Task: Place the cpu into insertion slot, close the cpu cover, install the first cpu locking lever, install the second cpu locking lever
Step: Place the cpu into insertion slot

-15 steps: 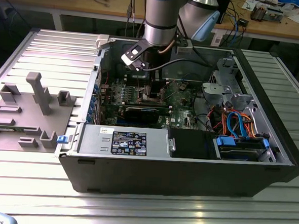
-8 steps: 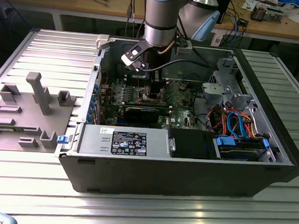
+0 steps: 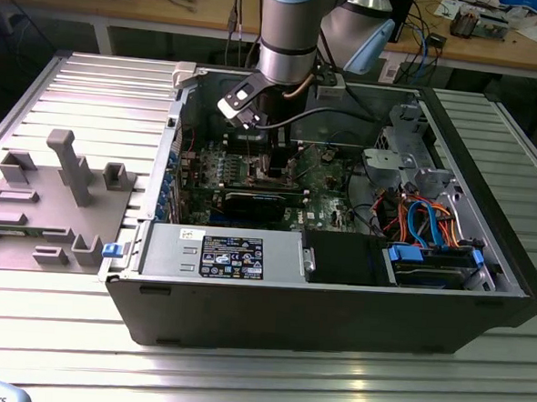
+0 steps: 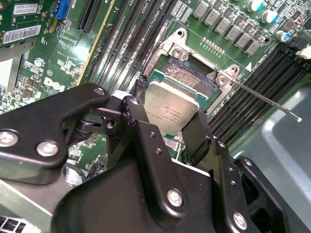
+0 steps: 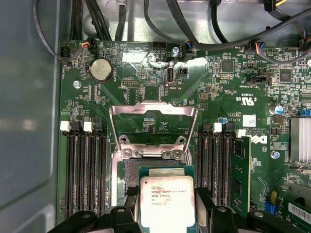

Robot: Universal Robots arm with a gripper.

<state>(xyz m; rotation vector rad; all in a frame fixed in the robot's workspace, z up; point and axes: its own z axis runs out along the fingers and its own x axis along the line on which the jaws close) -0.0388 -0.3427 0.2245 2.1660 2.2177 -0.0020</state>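
Note:
My gripper (image 4: 170,106) is shut on the cpu (image 4: 171,110), a flat square chip with a silver-grey top, one black finger (image 4: 140,88) on each opposite edge. The chip hangs slightly tilted just above the insertion slot (image 4: 188,73), whose dark pin field shows past the chip's far edge. In the first wrist view the cpu (image 5: 167,201) covers most of the slot (image 5: 132,171), and the cpu cover (image 5: 153,108) stands flipped open beyond it. A thin locking lever (image 4: 268,100) sticks out sideways, unlatched. In the exterior view the gripper (image 3: 275,160) is low over the green board inside the case.
Long black memory slots (image 5: 87,170) flank the socket on both sides, with one memory module (image 5: 240,170) seated. The power supply (image 3: 220,253) and a drive bay with blue cables (image 3: 430,238) fill the case's near side. A grey fixture tray (image 3: 50,197) lies at the exterior view's left.

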